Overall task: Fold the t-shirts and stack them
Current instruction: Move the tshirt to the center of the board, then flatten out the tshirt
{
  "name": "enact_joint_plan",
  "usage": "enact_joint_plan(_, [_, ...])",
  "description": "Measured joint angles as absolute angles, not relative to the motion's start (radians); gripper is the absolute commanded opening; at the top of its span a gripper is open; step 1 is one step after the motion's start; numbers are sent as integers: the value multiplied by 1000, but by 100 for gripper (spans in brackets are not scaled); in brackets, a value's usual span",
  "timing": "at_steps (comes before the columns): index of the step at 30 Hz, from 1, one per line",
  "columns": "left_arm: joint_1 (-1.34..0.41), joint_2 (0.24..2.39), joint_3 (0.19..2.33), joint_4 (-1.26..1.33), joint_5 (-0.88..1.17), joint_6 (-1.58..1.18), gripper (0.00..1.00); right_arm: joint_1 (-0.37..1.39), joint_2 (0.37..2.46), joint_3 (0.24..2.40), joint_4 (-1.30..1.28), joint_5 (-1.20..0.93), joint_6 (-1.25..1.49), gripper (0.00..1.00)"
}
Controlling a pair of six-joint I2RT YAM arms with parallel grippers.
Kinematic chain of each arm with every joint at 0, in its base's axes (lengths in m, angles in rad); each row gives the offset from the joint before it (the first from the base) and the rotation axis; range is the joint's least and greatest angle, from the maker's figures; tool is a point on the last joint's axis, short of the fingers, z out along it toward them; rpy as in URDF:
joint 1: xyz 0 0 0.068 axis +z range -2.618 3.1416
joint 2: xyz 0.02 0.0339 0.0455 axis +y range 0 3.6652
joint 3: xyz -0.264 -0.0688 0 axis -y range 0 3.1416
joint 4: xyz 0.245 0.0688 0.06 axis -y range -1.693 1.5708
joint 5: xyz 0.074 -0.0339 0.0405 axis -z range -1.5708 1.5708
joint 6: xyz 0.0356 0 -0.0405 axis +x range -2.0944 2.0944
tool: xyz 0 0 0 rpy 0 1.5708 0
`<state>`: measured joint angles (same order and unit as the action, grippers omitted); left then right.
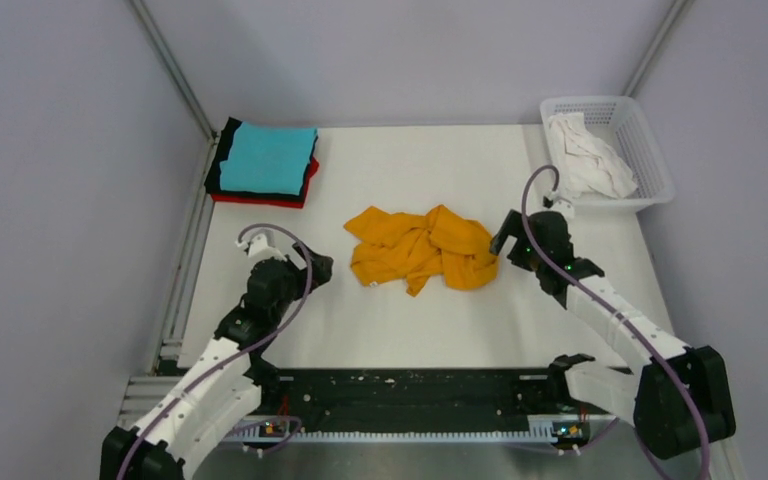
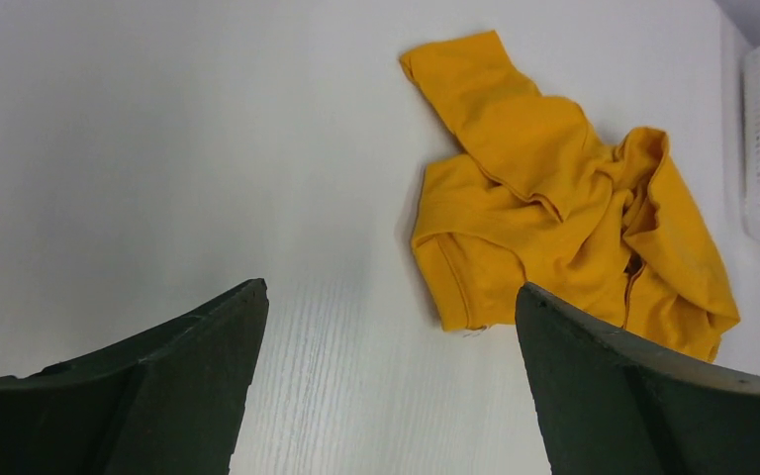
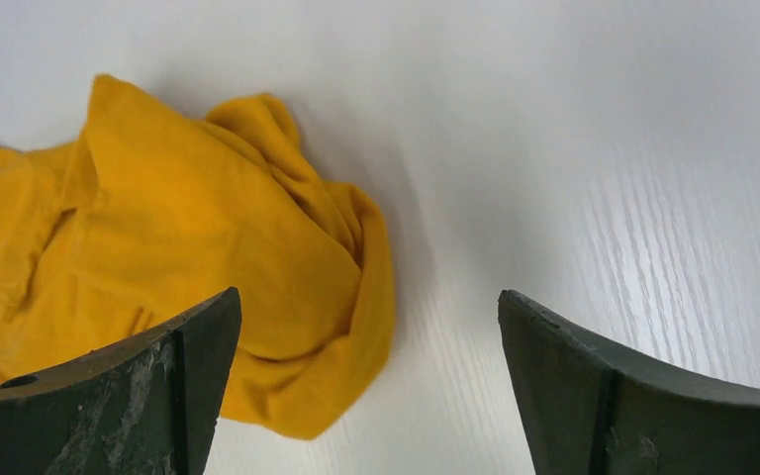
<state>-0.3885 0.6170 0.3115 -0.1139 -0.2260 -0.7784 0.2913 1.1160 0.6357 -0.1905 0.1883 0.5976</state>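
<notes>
T-shirts [image 1: 222, 160] already folded are stacked at the far left of the table [image 1: 410, 330], with a cyan t-shirt [image 1: 268, 158] on top and black and red edges seen beneath it. Nearer, the left claw [image 1: 312, 265] is held wide open and empty above bare table, left of the heap. At the middle the orange-yellow t-shirt [image 1: 422, 247] lies crumpled, sleeves and hem twisted over one another, and it is judged to be the piece in hand. The right claw [image 1: 508, 240] is seen just beside its right edge, jaws spread wide with nothing gripped. At the far right a white t-shirt [image 1: 585, 155] is bunched in the basket [image 1: 654, 150]. For a clean fold the heap should first be spread flat: two separate edges, ideally the shoulders or the hem corners, are best pinched by single layers and drawn apart, so that no tangled fold is trapped. No brand, label or writing can be read anywhere.
</notes>
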Motion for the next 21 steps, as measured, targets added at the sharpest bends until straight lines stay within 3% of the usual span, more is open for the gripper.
enact_joint_plan(5, [-389, 827, 334, -30, -97, -773, 95, 292, 934, 509, -189, 152, 591, 99])
enact_joint_plan(14, [-389, 1293, 512, 101, 209, -731, 73, 358, 780, 451, -67, -7, 404, 94])
enact_joint_plan(18, [-389, 1456, 553, 154, 299, -738, 57, 479, 834, 452, -30, -13, 272, 94])
enact_joint_plan(21, [-388, 1520, 583, 188, 336, -732, 40, 590, 954, 507, -30, 39, 158, 91])
